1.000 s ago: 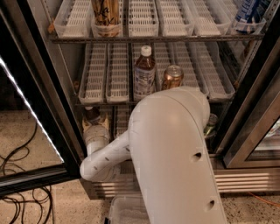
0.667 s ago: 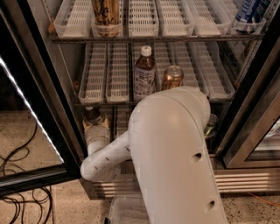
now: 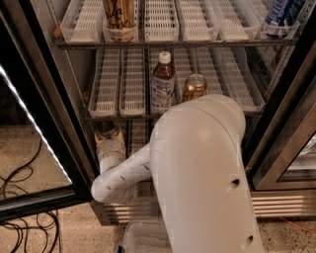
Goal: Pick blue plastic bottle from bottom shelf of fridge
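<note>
The fridge [image 3: 74, 94] stands open in front of me. My white arm [image 3: 197, 168] covers most of the bottom shelf [image 3: 138, 137], where only a strip of white slotted tray shows. The forearm bends at the lower left and reaches up into the left end of that shelf. The gripper [image 3: 106, 131] is there, pointing away from the camera into the shelf. A dark brown shape shows at its tip; I cannot tell whether this is the blue plastic bottle, which otherwise does not show.
On the middle shelf stand a taller white-capped brown bottle [image 3: 163, 81] and a gold can [image 3: 194, 87]. The top shelf holds a tan container [image 3: 120, 20] and a blue pack [image 3: 281, 15]. The open glass door with its light strip [image 3: 34, 133] is at left, with cables [image 3: 19, 188] on the floor.
</note>
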